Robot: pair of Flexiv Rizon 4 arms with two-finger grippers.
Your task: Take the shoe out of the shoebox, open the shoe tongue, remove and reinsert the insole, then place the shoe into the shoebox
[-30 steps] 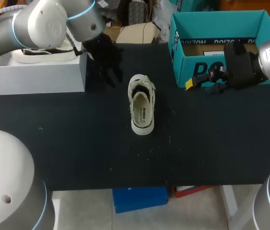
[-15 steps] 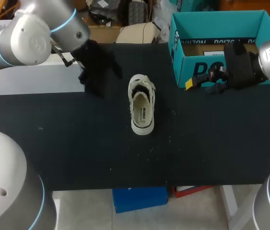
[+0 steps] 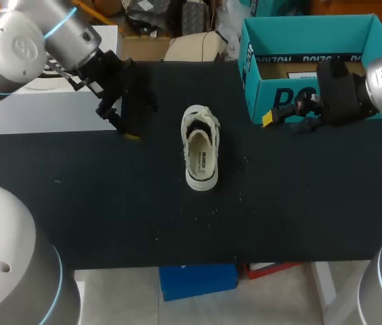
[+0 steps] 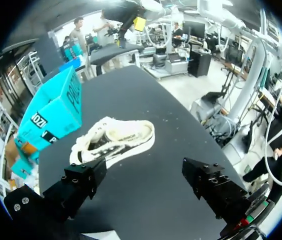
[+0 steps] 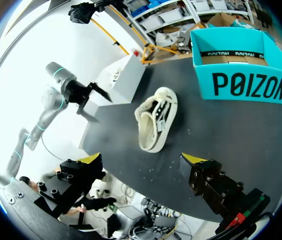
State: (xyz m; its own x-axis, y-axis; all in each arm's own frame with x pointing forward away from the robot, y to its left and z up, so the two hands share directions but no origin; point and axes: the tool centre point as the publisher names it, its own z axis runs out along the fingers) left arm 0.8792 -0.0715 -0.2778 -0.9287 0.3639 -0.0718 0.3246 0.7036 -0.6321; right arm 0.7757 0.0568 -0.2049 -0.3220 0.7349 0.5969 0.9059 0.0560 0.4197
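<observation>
Centrally, white shoe (image 3: pixel 200 156) lies on black table (image 3: pixel 110 217).

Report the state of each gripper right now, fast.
Left gripper: open, jaws wide apart, holding nothing.
Right gripper: open, jaws wide apart, holding nothing.

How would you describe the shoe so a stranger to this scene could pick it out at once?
Find the black table. Near its middle, between the white box at the left and the teal shoebox at the far right, lies a cream-white sneaker. It is the only shoe lying on the tabletop, outside both boxes.
</observation>
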